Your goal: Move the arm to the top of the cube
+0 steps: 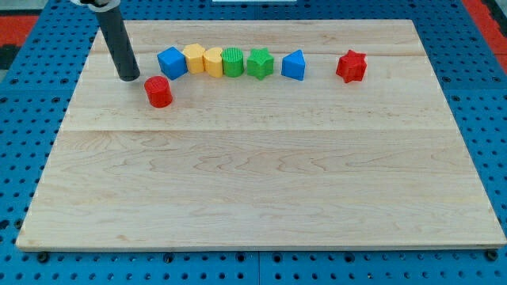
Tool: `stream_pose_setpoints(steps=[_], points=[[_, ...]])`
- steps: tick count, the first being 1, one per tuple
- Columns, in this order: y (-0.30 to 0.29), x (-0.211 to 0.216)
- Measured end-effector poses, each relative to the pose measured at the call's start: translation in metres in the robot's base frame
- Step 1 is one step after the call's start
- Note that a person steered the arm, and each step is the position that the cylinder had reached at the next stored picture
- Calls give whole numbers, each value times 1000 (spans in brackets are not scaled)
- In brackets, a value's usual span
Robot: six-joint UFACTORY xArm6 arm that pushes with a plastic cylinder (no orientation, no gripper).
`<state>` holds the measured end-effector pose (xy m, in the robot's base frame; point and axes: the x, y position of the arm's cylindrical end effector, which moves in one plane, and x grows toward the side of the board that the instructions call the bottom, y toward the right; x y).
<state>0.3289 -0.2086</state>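
Nearest the lens lies the bare front of the wooden board (261,198), with every block gathered toward the view's top. Taking the blue cube (172,62) as my landmark: the red cylinder (158,92) sits just below it and slightly to the view's left, apart from it; touching the cube's right side begins a tight row, a yellow block (194,58), a second yellow block (212,62), a green cylinder (233,62) and a green star-shaped block (259,63), each pressed against the next. A blue wedge-like block (294,65) stands just beyond that row, with a small gap, and a red star-shaped block (352,66) stands well apart at the far right of the cube. I judge the line-up looks pushed together, since the blocks touch along one level. My tip (129,77) rests on the board to the view's left of the cube, near it but not touching it, and just above and left of the red cylinder, also clear of it. As a plain rod it has nothing to open or clench and holds nothing. I reckon the tip has to go around to the cube's upper side, which looks free.
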Motion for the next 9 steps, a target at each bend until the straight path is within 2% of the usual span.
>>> stream_pose_setpoints(steps=[1, 3, 5, 8, 9], points=[[-8, -18], [-7, -104], [30, -137], [39, -138], [40, -119]])
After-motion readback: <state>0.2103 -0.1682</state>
